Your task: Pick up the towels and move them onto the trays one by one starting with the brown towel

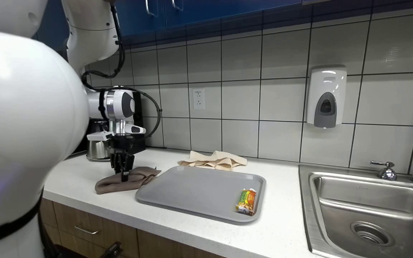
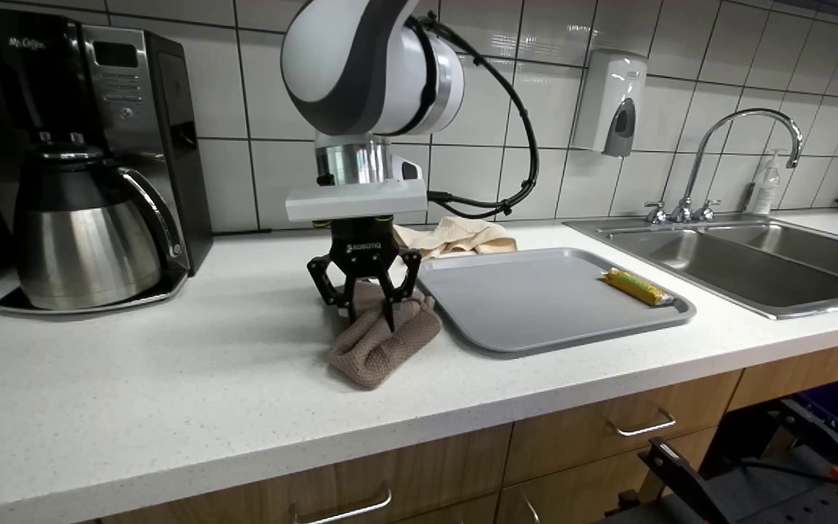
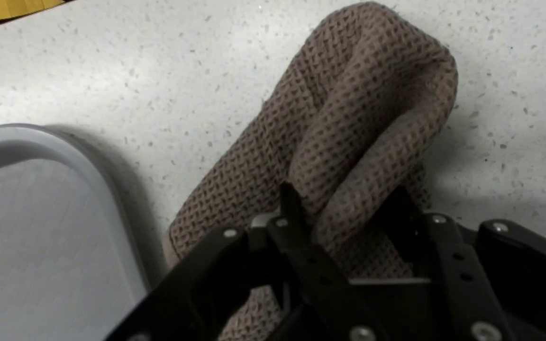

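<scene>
1. Lying on the white speckled countertop (image 2: 172, 378): towels, 2. Dark greyish-brown waffle-weave towel (image 2: 379, 360), bunched. Pale tan-beige towel (image 2: 463, 234), crumpled, near the tiled wall (image 2: 281, 178).
2. Trays: 1. Flat grey rectangular tray (image 2: 521, 306), rounded corners, low rim. Clock centred on it, in an exterior view: brown towel at 9, just beside the rim; tan one at 10, behind. Both outside the tray.
3. Snack bars: 1. Small bar in yellow-green wrapper (image 2: 636, 286), on the tray toward 3.
4. Others, same clock: 1 two-basin stainless-steel sink (image 2: 790, 308), about 3; 1 black-and-steel coffee maker (image 2: 121, 109), between 9 and 10; 1 white wall dispenser (image 2: 608, 102) with grey front, about 1.
5. Arms: 1. White jointed arm (image 1: 31, 118); in an exterior view its big rounded link fills the frame's 9 o'clock edge, slimmer links at 11. Wrist vertical, aimed straight at 6 in both exterior views.
6. Grippers: 1. Black two-finger Robotiq gripper (image 2: 372, 319). Fingers (image 3: 299, 237) part-spread, one either side of a raised brown-towel fold, tips down in the cloth. Wrist view: fold runs up toward 1. Clenched on it or not: cannot tell.
</scene>
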